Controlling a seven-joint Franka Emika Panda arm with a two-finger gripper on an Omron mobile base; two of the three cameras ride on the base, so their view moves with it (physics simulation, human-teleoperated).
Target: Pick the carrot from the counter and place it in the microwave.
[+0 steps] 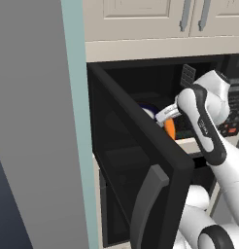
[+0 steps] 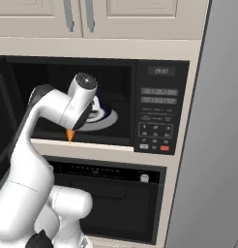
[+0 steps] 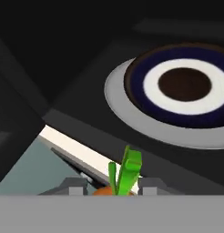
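Note:
The black microwave point(image 2: 159, 106) stands open, its door point(image 1: 141, 160) swung out to the left with a curved grey handle point(image 1: 145, 204). My gripper point(image 3: 109, 187) is shut on the carrot point(image 3: 125, 175), whose green top sticks up between the fingertips point(image 3: 150, 185). The orange carrot point(image 1: 170, 127) hangs at the front of the microwave's opening, and its tip point(image 2: 70, 136) points down over the front sill. Further inside lies a round plate point(image 3: 184, 86) with dark blue and white rings on a grey turntable point(image 3: 132, 118). The counter is out of view.
A black built-in oven point(image 2: 111, 193) sits under the microwave. Cream cabinets point(image 2: 92, 19) run above it. Tall grey panels stand at the left point(image 1: 34, 121) and at the right point(image 2: 222, 145). The open door crowds the arm's left side.

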